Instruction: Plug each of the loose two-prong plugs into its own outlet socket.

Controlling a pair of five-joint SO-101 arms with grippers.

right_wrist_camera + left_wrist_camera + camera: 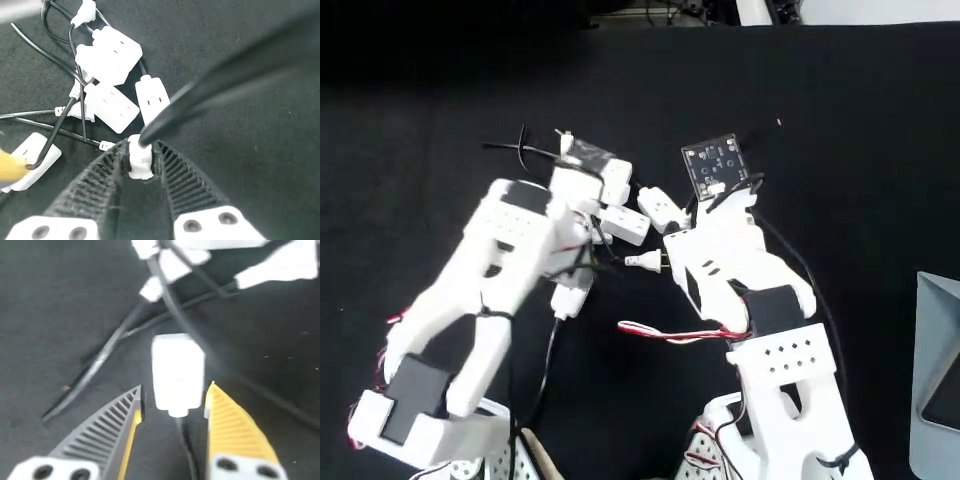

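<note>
My right gripper (140,161) is shut on a small white two-prong plug (140,159) with a black cable. In the high view a plug (642,263) points right toward that gripper (663,262). Just beyond it lie several white outlet sockets (152,97), (112,105), (107,52), clustered at mid-table (625,225). My left gripper (174,390) is open, with its grey finger (107,427) and yellow finger (232,425) on either side of another white outlet block (177,372). That block (570,298) lies left of the plug.
Thin black cables (100,362) trail over the black table (860,150) around the sockets. A red and white wire bundle (670,333) hangs by the right arm. A grey bin (935,380) stands at the right edge.
</note>
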